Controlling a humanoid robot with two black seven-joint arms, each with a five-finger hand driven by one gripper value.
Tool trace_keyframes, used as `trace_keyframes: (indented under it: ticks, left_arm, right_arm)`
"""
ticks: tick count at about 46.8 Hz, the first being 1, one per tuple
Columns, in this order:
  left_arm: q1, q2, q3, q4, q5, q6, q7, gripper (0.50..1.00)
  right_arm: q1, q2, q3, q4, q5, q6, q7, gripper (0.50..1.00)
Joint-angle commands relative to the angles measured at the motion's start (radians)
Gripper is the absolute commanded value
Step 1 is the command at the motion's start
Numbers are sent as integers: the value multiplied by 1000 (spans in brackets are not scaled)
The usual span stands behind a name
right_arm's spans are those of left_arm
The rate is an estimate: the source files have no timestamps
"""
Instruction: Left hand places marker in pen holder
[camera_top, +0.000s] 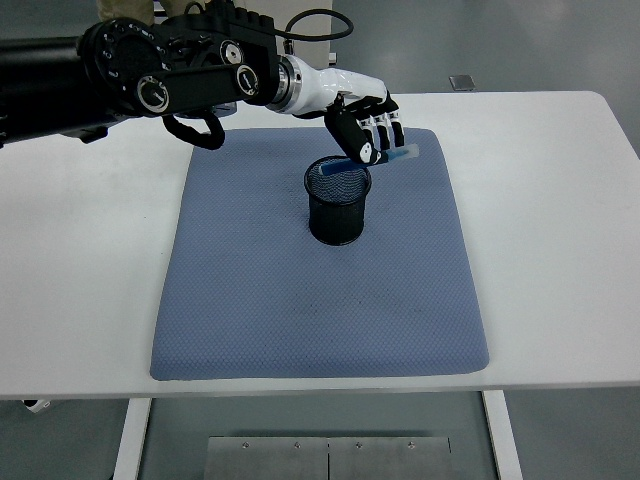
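A black mesh pen holder stands upright on the blue-grey mat, toward its far side. My left hand hovers just above and behind the holder's rim, fingers curled on a blue marker. The marker is tilted, its pale cap end sticking out to the right of the hand and its blue end dipping down toward the holder's opening. The black left arm comes in from the upper left. My right arm is out of sight.
The mat covers the middle of the white table. A small grey square lies at the table's far edge. A black cable loops above the wrist.
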Motion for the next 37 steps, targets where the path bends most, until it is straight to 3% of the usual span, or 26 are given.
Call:
trace_keyframes:
  ticks: [1,4,26,31,37]
  left_arm:
    - [0,1,1,0,-2,0,0,604]
    - [0,1,1,0,0,0,0,657]
    - [-9,10,8,3,0,0,0,724]
    - [-6,13,8,19,-3,3,-2,800]
    - [-6,21,8,45,-14,3,0,1000]
  right_arm:
    - [0,0,0,1,0,0,0,1000]
    - [0,0,0,-1,-1,0,0,1000]
    - [0,0,0,1,0,0,0,1000]
    - [0,0,0,1,0,0,0,1000]
    - [0,0,0,1,0,0,0,1000]
